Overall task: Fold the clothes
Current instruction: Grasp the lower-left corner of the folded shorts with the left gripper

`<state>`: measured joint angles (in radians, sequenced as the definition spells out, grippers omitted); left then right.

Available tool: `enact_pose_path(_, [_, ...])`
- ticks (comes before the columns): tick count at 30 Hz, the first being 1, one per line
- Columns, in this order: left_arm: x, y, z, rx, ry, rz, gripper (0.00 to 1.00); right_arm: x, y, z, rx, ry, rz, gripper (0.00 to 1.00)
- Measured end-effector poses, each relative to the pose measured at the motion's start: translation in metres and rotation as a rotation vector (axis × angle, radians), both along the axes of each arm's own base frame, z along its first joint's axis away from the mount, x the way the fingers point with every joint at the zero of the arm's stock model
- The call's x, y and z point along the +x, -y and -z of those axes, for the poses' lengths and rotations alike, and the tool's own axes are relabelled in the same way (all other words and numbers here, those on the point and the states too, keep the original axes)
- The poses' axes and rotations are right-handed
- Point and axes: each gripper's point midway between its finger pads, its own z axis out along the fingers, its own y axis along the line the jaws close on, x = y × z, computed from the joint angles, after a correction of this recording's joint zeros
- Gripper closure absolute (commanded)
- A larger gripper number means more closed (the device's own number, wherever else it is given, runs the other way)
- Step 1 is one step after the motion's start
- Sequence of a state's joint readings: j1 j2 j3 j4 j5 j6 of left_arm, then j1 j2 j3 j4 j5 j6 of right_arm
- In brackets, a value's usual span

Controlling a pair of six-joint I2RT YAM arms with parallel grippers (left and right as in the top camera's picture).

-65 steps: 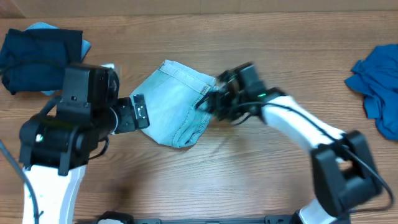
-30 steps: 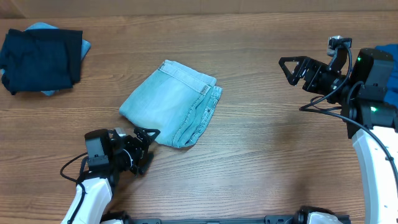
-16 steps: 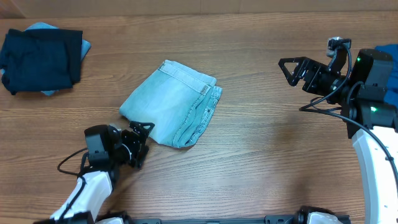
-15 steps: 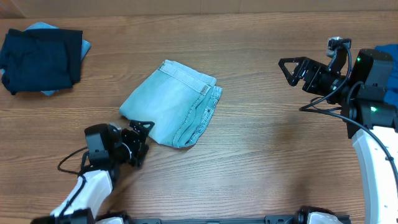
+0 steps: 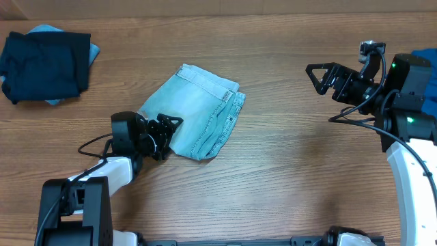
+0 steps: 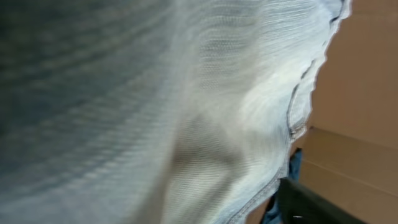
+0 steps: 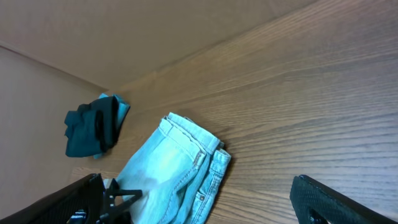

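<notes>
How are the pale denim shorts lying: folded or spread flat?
Folded. The denim shorts form a compact bundle, with layered edges stacked along the right side.

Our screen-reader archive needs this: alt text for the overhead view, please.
Folded pale blue denim shorts lie centred on the brown wooden table, the left gripper at their lower-left edge. The right gripper hangs open at the right; a dark navy garment sits top left.
</notes>
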<state>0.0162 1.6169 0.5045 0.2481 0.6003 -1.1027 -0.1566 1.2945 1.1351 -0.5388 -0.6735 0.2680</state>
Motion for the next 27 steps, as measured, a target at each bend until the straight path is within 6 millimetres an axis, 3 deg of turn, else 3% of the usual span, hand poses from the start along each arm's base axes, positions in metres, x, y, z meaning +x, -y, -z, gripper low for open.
enact_pose_path(7, [-0.005,-0.005,0.013,0.043,-0.029,-0.010,0.74,0.000,0.000,0.000,0.000,-0.002,0.000,0.00])
enact_pose_path(10, [-0.007,-0.007,0.018,0.075,-0.026,0.004,0.87,0.000,0.000,0.000,0.000,-0.003,0.000,0.00])
enact_pose_path(14, [-0.008,-0.008,0.020,0.125,0.006,0.046,0.95,0.000,0.000,0.000,0.000,-0.003,0.000,0.00])
enact_pose_path(19, [-0.008,-0.009,0.014,0.171,0.022,0.095,0.96,0.000,0.000,0.001,0.001,-0.004,0.000,0.00])
enact_pose_path(21, [-0.008,-0.008,0.004,0.182,0.033,0.110,0.96,-0.001,0.000,0.001,0.001,-0.005,0.000,0.00])
enact_pose_path(23, [0.000,-0.006,-0.021,0.182,0.088,0.131,0.96,-0.001,0.000,0.002,0.002,-0.011,0.000,0.00])
enact_pose_path(25, [0.008,-0.001,-0.047,0.160,0.149,0.149,0.96,-0.001,0.000,0.002,0.002,-0.012,0.000,0.00])
enact_pose_path(27, [0.021,0.005,-0.088,0.134,0.235,0.170,0.96,-0.001,0.000,0.002,0.002,-0.012,0.000,0.00])
